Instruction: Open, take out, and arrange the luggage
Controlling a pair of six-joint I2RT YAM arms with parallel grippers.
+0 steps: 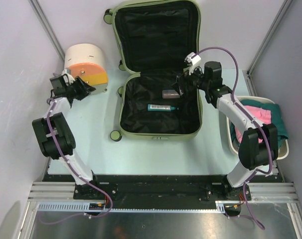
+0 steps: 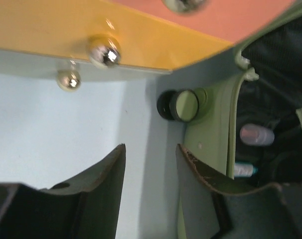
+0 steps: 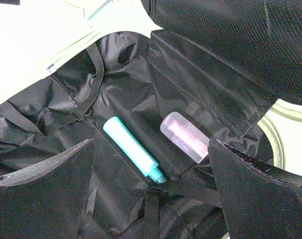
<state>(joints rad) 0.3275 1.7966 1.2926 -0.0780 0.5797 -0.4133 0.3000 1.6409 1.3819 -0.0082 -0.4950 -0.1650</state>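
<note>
Right gripper is held spread over the opened luggage, mid-table, lid laid back toward the far wall. Teal tube and pink bottle are seen on the lining just below it; tube's long axis runs L-R. Left gripper is kept outside, by the drum container, so right arm is judged nearer. Left wrist: jaws are spread on nothing, luggage shell off to the right. Right wrist: tube is framed betw. the open jaws, laid diagonally, bottle just beside it.
</note>
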